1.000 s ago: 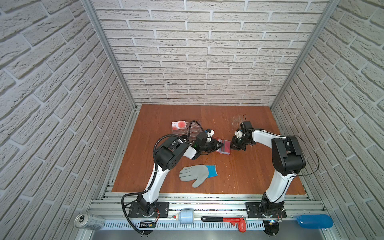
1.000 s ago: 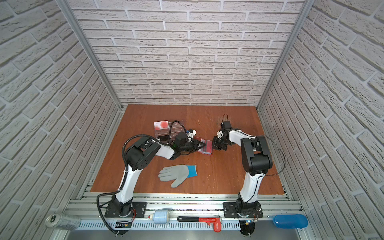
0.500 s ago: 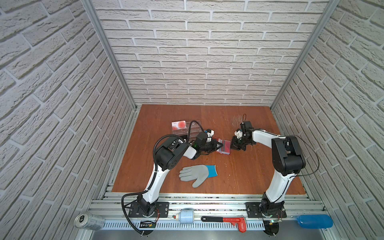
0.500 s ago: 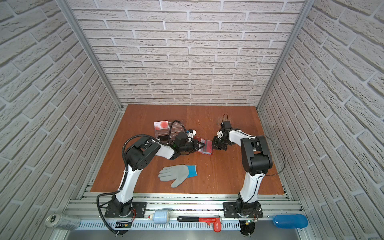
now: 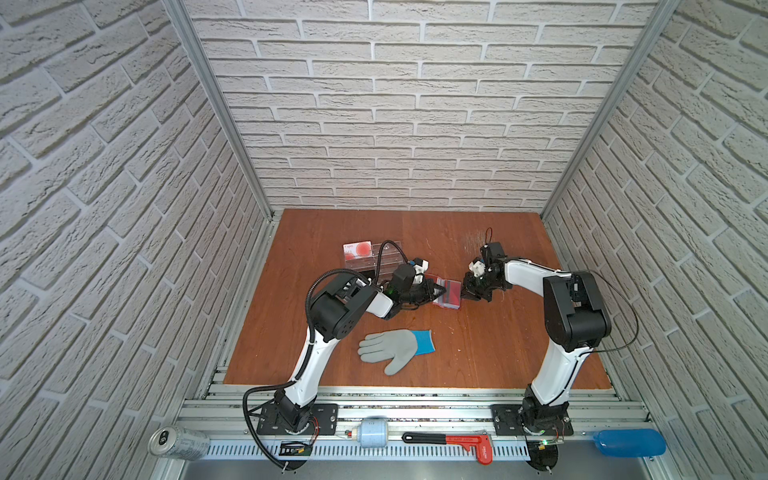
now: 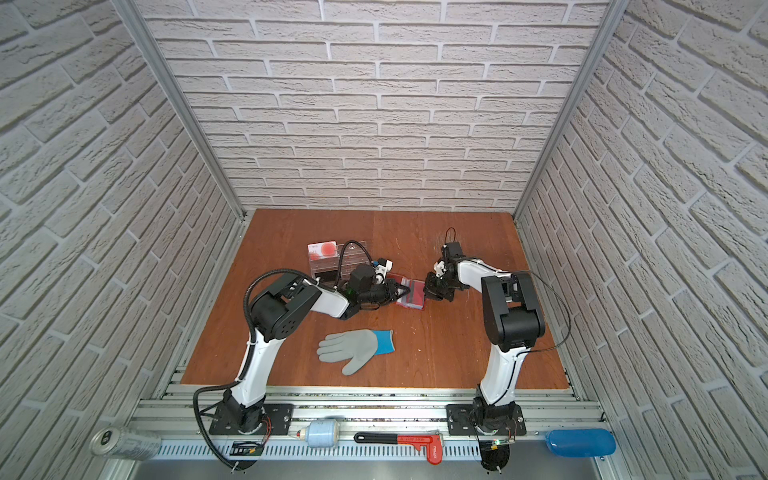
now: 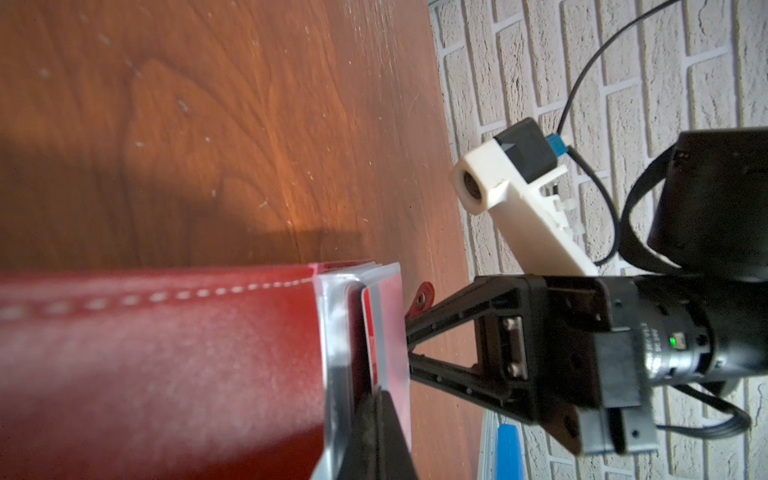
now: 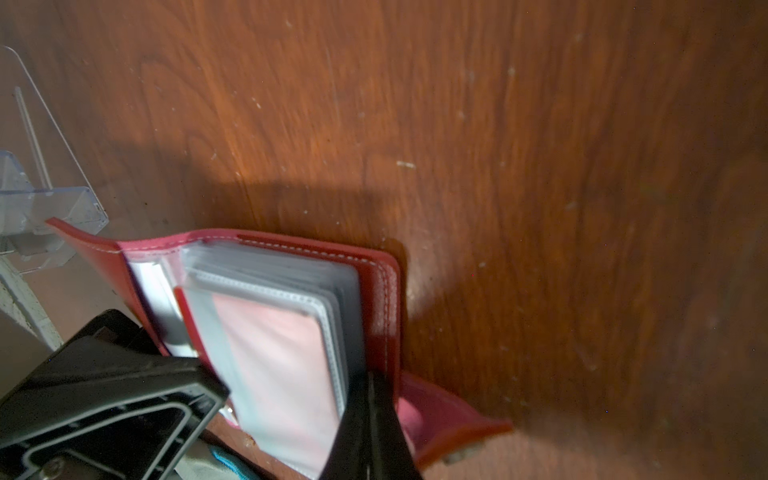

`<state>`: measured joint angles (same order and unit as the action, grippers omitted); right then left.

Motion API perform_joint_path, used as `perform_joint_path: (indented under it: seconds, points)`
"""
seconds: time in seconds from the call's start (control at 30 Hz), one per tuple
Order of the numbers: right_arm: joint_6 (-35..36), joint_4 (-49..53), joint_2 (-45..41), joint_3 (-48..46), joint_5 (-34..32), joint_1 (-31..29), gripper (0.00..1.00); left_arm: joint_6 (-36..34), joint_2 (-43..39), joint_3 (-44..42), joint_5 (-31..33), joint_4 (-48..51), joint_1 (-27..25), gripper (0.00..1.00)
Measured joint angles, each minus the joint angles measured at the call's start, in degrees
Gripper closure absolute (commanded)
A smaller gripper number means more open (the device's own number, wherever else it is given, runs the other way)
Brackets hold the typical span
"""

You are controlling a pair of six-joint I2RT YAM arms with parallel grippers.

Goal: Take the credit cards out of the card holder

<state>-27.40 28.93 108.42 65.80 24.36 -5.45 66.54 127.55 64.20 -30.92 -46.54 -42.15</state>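
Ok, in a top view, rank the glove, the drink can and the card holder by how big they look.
Largest: grey glove.
Next: drink can, slightly smaller, though it lies off the table, so nearness may skew that.
Smallest: card holder.

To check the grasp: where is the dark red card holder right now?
In both top views the card holder is open near the middle of the table, between the left end effector and the right end effector, beyond the grey glove.
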Motion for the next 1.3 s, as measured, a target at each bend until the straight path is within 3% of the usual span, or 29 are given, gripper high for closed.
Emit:
perform_joint_path:
  seconds: [1.3]
  points:
    - [-0.22,-1.27,-0.07,-0.42,1.18,0.02,0.86,-0.85,-0.76,-1.4,-0.37,0.33,0.59,1.0]
